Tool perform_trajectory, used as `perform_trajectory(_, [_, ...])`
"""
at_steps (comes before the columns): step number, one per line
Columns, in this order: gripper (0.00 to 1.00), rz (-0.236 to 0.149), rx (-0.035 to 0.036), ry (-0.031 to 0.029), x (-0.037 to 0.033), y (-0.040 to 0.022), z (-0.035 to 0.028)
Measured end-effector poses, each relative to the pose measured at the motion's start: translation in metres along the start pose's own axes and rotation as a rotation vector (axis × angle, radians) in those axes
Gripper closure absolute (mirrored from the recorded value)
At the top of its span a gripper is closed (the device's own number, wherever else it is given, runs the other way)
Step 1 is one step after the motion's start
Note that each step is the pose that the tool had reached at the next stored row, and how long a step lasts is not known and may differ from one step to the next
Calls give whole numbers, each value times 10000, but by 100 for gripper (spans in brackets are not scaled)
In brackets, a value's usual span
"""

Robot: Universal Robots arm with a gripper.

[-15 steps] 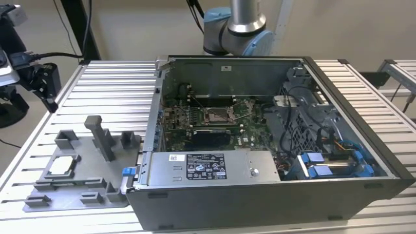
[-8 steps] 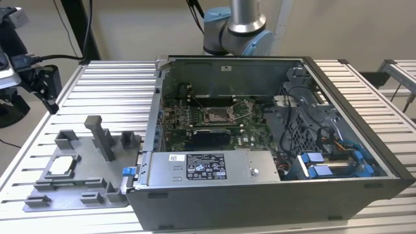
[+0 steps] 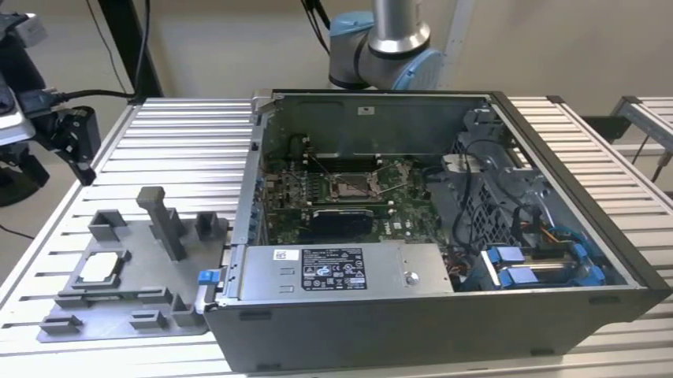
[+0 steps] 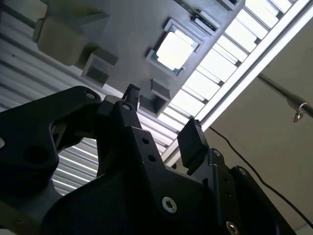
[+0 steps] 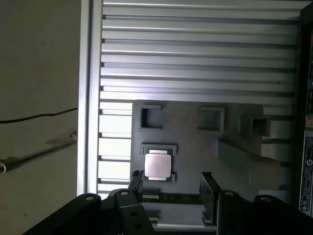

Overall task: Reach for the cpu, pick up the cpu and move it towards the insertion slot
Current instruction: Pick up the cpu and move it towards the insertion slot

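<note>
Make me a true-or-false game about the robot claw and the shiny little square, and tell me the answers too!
1. The cpu lies in a recess of the grey fixture plate. True.
2. The gripper is holding the cpu. False: it is open and empty, and is not touching the cpu.
3. The insertion slot is inside the computer case. True.
4. The cpu sits in the insertion slot. False: it lies on the fixture plate, outside the case.
</note>
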State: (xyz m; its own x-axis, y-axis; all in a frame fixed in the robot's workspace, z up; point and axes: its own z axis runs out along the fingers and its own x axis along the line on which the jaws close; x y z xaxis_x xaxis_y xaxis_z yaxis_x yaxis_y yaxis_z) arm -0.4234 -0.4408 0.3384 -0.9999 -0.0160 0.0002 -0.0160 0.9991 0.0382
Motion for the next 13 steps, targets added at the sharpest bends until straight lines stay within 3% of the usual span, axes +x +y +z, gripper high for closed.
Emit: perform_trajectory(13, [0, 0, -1, 0, 14, -3, 95])
